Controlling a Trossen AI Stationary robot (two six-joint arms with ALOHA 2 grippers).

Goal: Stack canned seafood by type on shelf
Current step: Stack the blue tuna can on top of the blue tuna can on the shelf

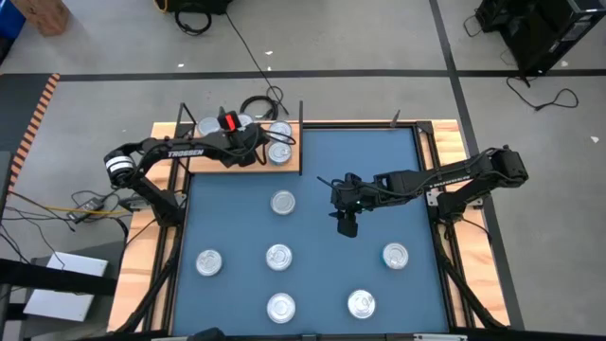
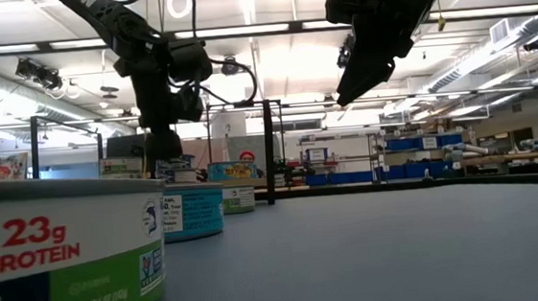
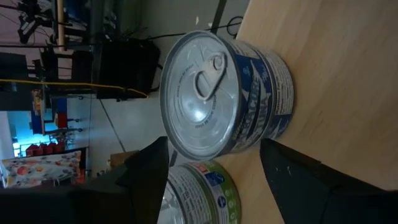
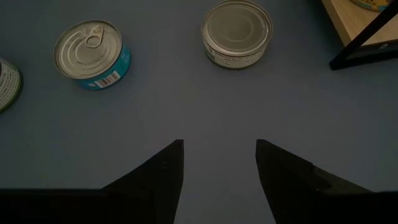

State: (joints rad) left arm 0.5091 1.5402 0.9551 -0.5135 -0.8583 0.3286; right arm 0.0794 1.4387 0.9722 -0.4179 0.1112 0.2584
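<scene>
Blue mat (image 1: pixel 322 237), scattered tins (image 1: pixel 278 256)

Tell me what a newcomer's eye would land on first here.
The left gripper hangs open over the wooden shelf at the table's far left corner, above a blue-labelled tin. Six loose tins dot the blue mat, while the right gripper hovers open above its middle.

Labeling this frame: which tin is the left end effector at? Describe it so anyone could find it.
Start at the wooden shelf along the far edge of the blue mat, on the left arm's side. The left end effector stands open there around one tin sitting on the wood. It has a dark blue label and a ring-pull lid, while the tin beside it has a green and white label.
</scene>
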